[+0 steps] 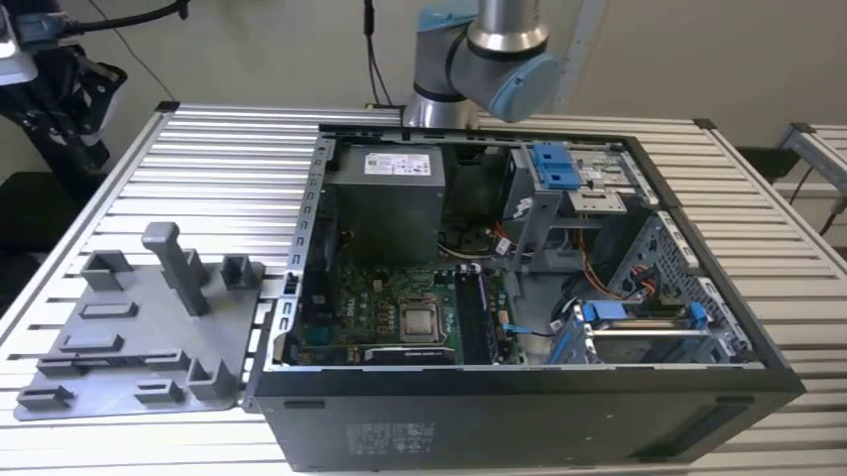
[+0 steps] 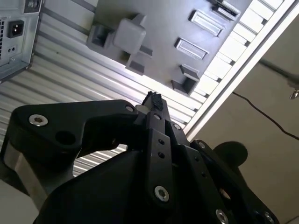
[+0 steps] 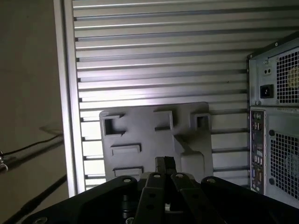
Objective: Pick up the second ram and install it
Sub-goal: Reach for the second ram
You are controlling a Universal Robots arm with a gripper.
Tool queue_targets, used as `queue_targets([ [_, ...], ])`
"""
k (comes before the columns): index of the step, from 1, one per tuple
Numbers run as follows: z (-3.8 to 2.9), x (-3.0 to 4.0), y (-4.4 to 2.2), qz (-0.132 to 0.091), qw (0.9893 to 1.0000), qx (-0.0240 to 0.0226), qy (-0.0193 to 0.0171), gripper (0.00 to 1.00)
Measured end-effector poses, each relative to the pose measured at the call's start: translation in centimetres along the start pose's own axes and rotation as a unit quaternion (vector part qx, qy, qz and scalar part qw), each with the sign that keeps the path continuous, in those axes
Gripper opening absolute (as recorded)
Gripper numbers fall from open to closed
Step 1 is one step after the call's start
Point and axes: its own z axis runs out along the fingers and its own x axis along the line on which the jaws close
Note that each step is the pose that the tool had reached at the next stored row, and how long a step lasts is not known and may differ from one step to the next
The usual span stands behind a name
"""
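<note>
**Claw closed over the fixture plate, memory stick on it**

The gripper (image 2: 153, 99) (image 3: 164, 163) hangs high above the grey fixture plate (image 2: 159, 28) (image 3: 140, 135). In both wrist views its black fingertips are pressed together with nothing between them.

In the exterior view the plate (image 1: 159, 337) lies on the slatted table (image 1: 225, 169), by the table's edge on the exterior view's left, near its front corner. Two of its blocks carry the second ram, a dark stick.

The open computer case (image 1: 530, 416) stands just beside the plate and reaches towards the table's opposite edge. The arm (image 1: 490, 59) rises behind the case at the table's far edge.

Inside the case, what looks like another ram (image 1: 471, 315) is a long dark stick standing on edge in the slots just beside the processor (image 1: 421, 319). I cannot tell how many sticks stand there.
</note>
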Motion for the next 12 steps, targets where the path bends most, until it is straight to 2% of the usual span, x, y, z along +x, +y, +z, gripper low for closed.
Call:
queue_targets([
  [4, 0.18, 0.39, -0.26, 0.001, 1.0000, 0.0015, -0.0002, 0.11],
  [10, 0.23, 0.81, -1.35, 0.001, 1.0000, 0.0024, -0.0002, 0.11],
  [12, 0.24, 0.80, -1.91, 0.001, 1.0000, 0.0025, -0.0002, 0.11],
])
